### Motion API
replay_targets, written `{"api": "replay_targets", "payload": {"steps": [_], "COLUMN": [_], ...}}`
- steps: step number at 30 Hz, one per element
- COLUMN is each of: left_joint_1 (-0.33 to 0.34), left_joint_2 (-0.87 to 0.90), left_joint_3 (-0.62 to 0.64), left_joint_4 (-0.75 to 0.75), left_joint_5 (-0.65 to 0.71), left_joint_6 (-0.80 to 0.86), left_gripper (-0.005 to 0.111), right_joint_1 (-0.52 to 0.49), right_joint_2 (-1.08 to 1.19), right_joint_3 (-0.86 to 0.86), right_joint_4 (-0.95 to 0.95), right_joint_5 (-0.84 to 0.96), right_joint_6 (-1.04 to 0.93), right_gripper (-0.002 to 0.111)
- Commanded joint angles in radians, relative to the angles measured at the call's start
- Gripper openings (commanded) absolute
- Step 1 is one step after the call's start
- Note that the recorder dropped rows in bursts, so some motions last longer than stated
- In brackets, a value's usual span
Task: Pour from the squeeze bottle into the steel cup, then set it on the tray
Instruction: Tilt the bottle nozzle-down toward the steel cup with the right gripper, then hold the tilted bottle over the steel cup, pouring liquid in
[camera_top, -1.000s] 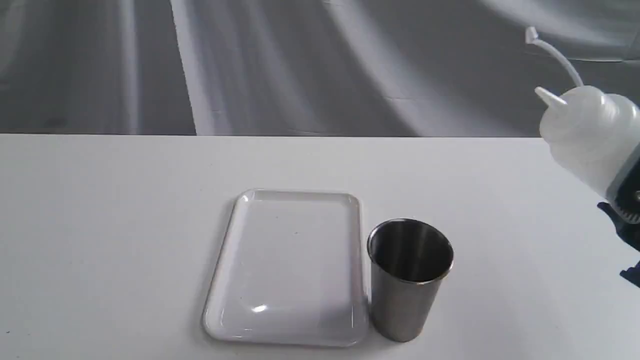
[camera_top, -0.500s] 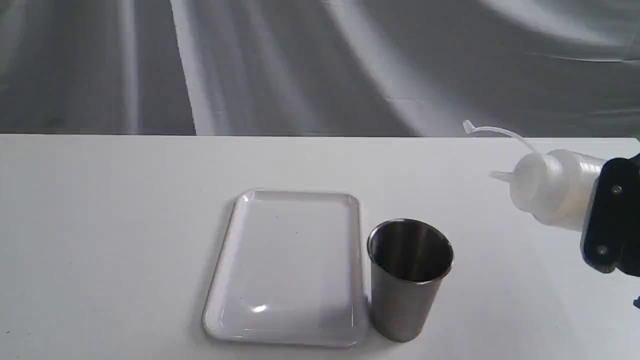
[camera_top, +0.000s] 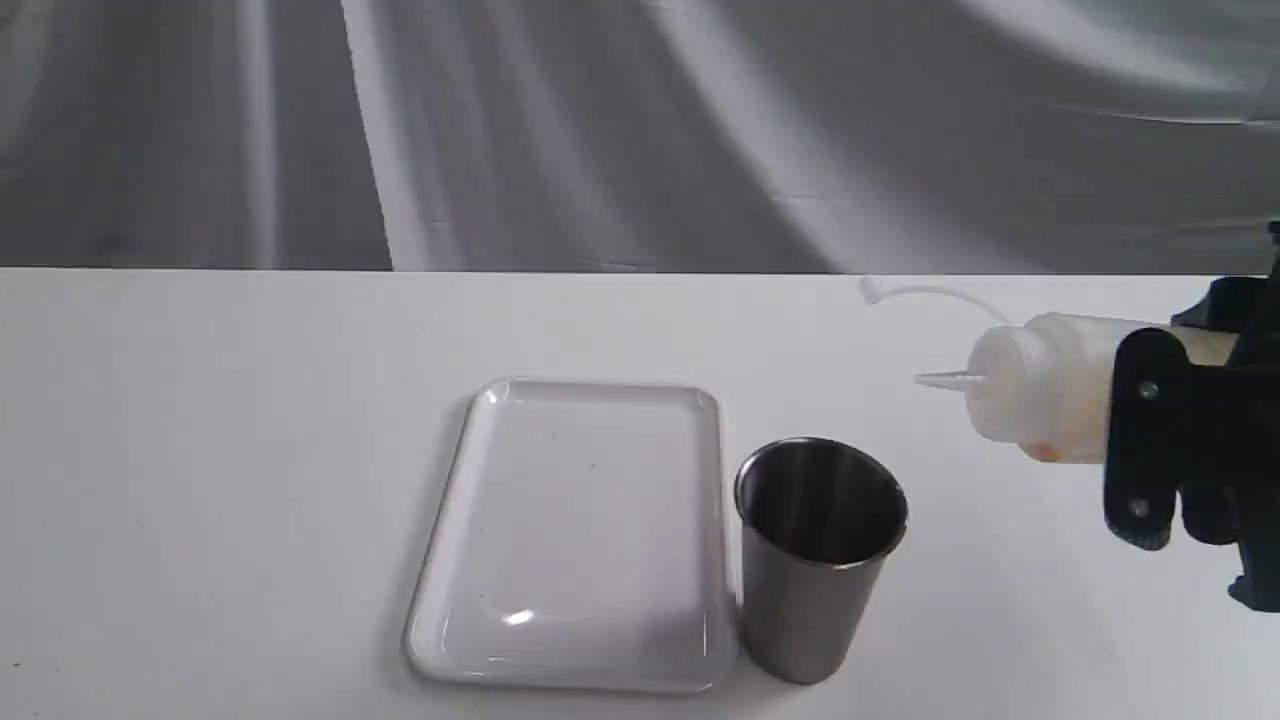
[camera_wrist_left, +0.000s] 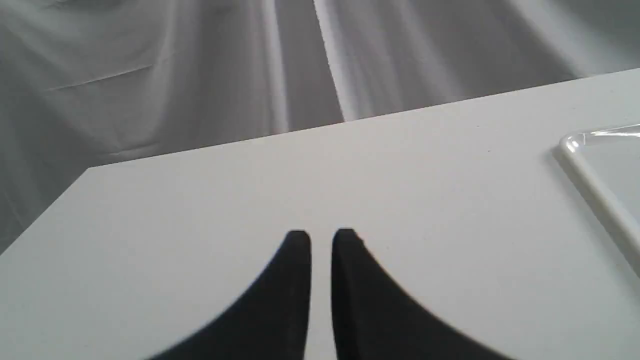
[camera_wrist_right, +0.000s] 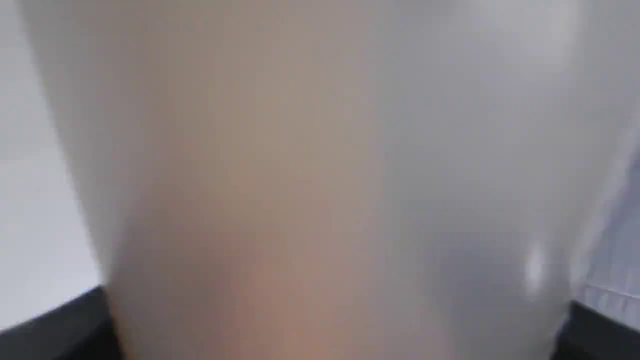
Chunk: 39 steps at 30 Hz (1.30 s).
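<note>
At mid-right of frame, right jaws clamp the near-horizontal squeeze bottle (camera_top: 1040, 400) mid-body, upper right of the steel cup (camera_top: 820, 560); judged light, soft-walled, best gripped there gently; left jaws all but closed, empty.

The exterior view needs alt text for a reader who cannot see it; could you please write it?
The right gripper holds a translucent bottle tipped sideways, nozzle pointing left, above and right of a steel cup. The cup stands on a white table, beside an empty white tray.
</note>
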Motion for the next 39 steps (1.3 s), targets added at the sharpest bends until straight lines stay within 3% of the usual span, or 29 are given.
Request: {"api": "replay_targets", "payload": {"steps": [1, 13, 39], "left_joint_1": [0.002, 0.002, 0.002], "left_joint_2": [-0.003, -0.003, -0.003], "left_joint_3": [0.004, 0.004, 0.004], "left_joint_4": [0.000, 0.000, 0.000], "left_joint_5": [-0.015, -0.015, -0.015], "left_joint_6": [-0.005, -0.007, -0.007], "left_gripper": [0.008, 0.008, 0.008], "right_joint_1": [0.030, 0.121, 0.172], "right_joint_2": [-0.002, 0.030, 0.090], "right_joint_3": [-0.009, -0.015, -0.090], "right_joint_4": [0.002, 0.002, 0.002], "right_joint_5": [0.035, 0.135, 0.221], "right_joint_6": [-0.014, -0.088, -0.269], "right_gripper": [0.000, 0.000, 0.000]}}
